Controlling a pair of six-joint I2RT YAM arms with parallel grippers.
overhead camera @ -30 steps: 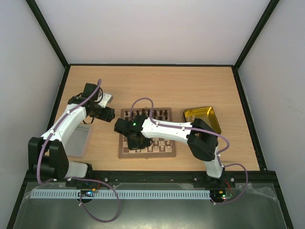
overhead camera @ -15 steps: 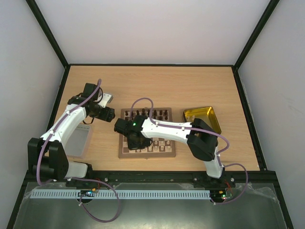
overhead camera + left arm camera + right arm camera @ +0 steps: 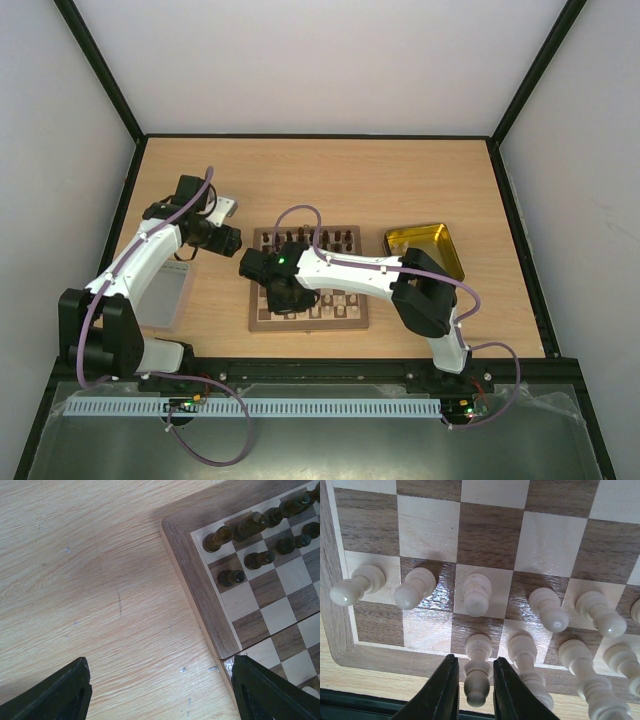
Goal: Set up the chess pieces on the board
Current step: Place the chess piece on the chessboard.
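The board (image 3: 310,326) lies mid-table. Dark brown chess pieces (image 3: 232,530) stand on its far rows and cream ones (image 3: 475,595) on the near rows. My right gripper (image 3: 280,296) hovers low over the board's near left corner. In the right wrist view its jaws (image 3: 476,682) stand slightly open, one on each side of an upright cream piece (image 3: 479,650) in the back row, with thin gaps to it. My left gripper (image 3: 228,238) is wide open and empty (image 3: 160,690) over bare table beside the board's far left corner (image 3: 200,580).
A shiny yellow tray (image 3: 425,250) sits right of the board. A grey translucent lid (image 3: 160,295) lies at the left under the left arm. Black frame rails border the table.
The right gripper's jaws have parted a little from the cream piece, which stays standing on its square. Neither arm has visibly shifted.
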